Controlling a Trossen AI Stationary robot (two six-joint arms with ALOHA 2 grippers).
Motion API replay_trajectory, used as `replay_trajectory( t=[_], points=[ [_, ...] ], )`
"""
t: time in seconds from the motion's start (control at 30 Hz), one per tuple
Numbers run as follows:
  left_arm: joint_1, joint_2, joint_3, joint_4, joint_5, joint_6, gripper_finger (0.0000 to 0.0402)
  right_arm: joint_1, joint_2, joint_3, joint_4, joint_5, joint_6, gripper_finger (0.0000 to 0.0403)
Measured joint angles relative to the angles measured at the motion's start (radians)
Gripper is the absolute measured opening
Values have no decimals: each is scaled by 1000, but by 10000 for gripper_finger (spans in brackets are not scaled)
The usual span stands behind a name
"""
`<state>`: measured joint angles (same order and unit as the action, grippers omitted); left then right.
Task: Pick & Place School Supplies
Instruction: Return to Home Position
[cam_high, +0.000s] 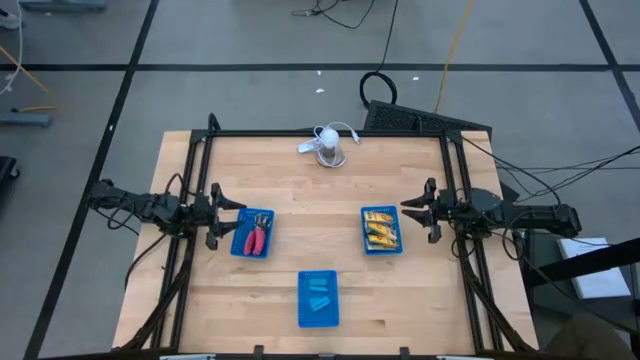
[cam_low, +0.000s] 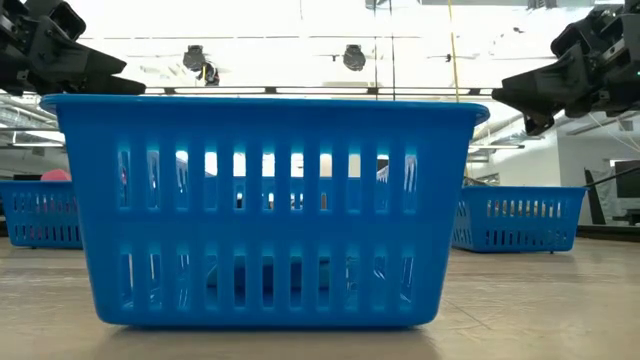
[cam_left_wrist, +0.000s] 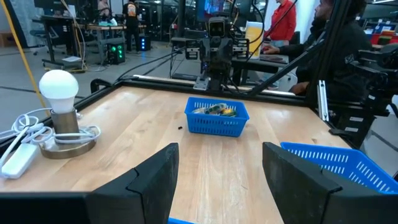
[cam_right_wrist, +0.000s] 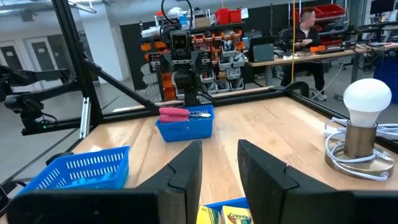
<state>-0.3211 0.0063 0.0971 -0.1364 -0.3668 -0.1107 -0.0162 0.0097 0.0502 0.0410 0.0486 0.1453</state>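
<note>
Looks pretty much sorted here; seeing the red-handled punch tools (cam_high: 257, 238) lying in the left blue bin (cam_high: 236, 232), the yellow-orange crayon boxes (cam_high: 381, 228) packed in the right blue bin (cam_high: 382, 251), and the light-blue blocks (cam_high: 318, 296) in the near blue bin (cam_high: 318, 323) — plus a white bulb lamp (cam_high: 328, 143) sitting at the far edge of the table (cam_high: 300, 190). Got the left gripper (cam_high: 225, 215) hovering just beside the left blue bin, fingers spread wide and empty; same story for the right gripper (cam_high: 415, 215) next to the right blue bin, fingers parted a bit less, pinching nothing. Guessing on handling: treat the punch tools as the heavy, stiff, slick ones — best to grab across the handles, not the bare metal; pinch the card boxes gently across the narrow sides to avoid crushing; expect the blocks to be light and easy to nip at the middle.
</note>
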Motion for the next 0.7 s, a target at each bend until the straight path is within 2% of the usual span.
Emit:
replay_trajectory(
  t=[0.7],
  points=[
    [0, 0, 0, -1, 0, 1, 235, 0, 0, -2, 0, 2, 0, 98]
  ],
)
